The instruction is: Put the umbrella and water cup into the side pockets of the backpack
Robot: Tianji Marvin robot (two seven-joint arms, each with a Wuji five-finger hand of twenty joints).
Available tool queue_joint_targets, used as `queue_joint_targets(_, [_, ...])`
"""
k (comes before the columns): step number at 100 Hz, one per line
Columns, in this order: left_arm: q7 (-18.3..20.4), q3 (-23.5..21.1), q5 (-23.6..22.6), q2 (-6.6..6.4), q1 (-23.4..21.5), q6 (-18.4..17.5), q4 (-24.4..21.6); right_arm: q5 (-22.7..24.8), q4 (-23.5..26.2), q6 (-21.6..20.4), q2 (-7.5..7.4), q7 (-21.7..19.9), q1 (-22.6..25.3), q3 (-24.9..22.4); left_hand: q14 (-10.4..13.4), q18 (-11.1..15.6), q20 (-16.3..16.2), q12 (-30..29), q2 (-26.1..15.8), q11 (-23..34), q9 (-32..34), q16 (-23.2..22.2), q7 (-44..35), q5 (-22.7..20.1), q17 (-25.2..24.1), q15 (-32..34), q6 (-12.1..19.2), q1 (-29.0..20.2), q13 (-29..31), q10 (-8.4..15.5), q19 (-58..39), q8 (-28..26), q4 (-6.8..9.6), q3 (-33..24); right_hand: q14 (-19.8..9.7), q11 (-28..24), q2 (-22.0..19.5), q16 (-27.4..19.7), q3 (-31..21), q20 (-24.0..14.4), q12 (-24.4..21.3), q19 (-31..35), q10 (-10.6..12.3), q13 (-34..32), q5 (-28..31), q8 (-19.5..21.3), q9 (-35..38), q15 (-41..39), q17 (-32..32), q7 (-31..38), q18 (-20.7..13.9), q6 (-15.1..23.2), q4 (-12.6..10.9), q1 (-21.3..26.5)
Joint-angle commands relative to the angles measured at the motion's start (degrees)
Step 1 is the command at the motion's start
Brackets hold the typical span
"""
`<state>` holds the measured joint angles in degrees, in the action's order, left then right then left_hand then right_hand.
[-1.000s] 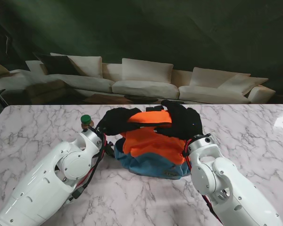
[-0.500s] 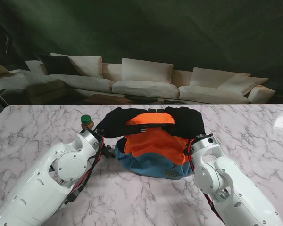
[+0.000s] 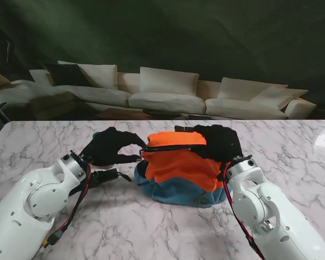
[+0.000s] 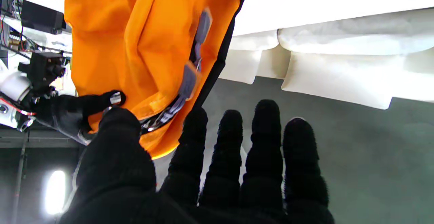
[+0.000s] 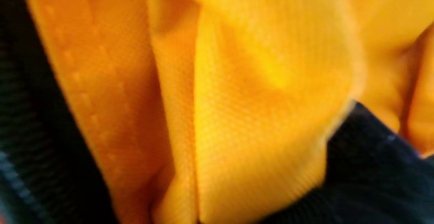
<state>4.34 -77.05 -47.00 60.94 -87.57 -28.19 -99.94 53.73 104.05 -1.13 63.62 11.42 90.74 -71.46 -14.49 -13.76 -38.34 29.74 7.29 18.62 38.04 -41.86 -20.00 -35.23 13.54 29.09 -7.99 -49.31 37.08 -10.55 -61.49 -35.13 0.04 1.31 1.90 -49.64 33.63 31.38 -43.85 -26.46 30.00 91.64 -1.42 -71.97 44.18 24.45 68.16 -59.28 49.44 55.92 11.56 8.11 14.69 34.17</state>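
Nearest me, the orange-and-blue soft fabric backpack [image 3: 176, 176] slumps on the white marble table [image 3: 292, 151], its blue base toward six o'clock and its orange top toward twelve. At its nine o'clock side the black-gloved left hand [image 3: 109, 147] hovers just beside the fabric, fingers [image 4: 266, 139] spread and holding nothing, the thumb close to a black strap. At two o'clock the black-gloved right hand [image 3: 219, 142] lies on the pack's upper edge; whether its fingers pinch cloth I cannot tell, the wrist view showing only blurred orange weave. The bag looks light, limp and prone to collapse; its stiffer black-trimmed rim seems the best hold. Umbrella and cup are visible by the left hand, the cup mostly hidden behind it.
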Motion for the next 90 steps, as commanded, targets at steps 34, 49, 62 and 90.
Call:
queue_joint_targets(34, [4.7,2.4,3.5,-1.31,1.1,-1.4,6.2,-0.6,0.6,-1.1,-0.37,-1.1,1.0,-0.8,0.5,0.7,-2.3,0.0,-2.7,0.8,6.2,-2.7,-4.5,-7.1,2.2,3.1,2.4,0.8,4.0,2.7,-4.8,-0.4,-0.92,0.1,-2.6,-2.8,-3.3,1.4,-6.8,-0.3,1.0,4.0,1.9,-3.6,2.7,3.0,1.7,-7.2,0.6,3.0,-0.8,7.0,-1.3,7.8])
queue_joint_targets(49, [6.4,4.9,7.5,-1.29,2.7,0.1,8.6,-0.9,0.5,-1.0,-0.31,-0.8,1.2,-0.8,0.0,0.9,-3.3,-1.5,-3.0,-0.6,5.2,-3.1,-5.2,-6.6,2.2,3.5,2.4,0.6,3.8,2.7,-6.7,0.5,-0.91,0.1,-2.5,-2.7,-3.6,1.3,-6.7,-0.3,1.0,4.0,2.0,-3.7,2.6,3.1,1.7,-7.1,0.6,2.9,-0.8,6.9,-1.3,7.8])
queue_joint_targets(62, [8.1,6.5,9.1,-1.48,3.7,0.7,9.8,-1.0,0.5,-0.9,-0.28,-0.8,1.4,-0.8,-0.1,0.8,-3.6,-2.4,-3.4,-1.6,4.1,-3.2,-4.7,-5.8,1.8,3.5,2.7,0.5,3.3,2.9,-6.9,1.3,-0.92,0.1,-2.5,-2.8,-4.0,1.2,-6.5,-0.3,1.1,3.9,2.0,-3.7,2.4,3.3,1.5,-7.1,0.5,2.8,-0.7,6.7,-1.3,8.0])
queue_joint_targets(90, [11.3,9.8,11.1,-2.03,5.7,0.8,11.7,-1.3,0.1,-0.5,-0.21,-0.6,1.1,-0.2,-0.4,0.7,-4.0,-4.2,-3.8,-3.3,2.3,-3.3,-0.9,-2.9,1.1,3.3,4.7,0.1,2.6,2.4,-6.7,4.2,-0.88,0.1,-2.4,-2.8,-4.4,1.1,-6.2,-0.3,1.1,3.8,1.9,-3.7,2.2,3.3,1.3,-6.9,0.4,2.7,-0.5,6.6,-1.3,8.1])
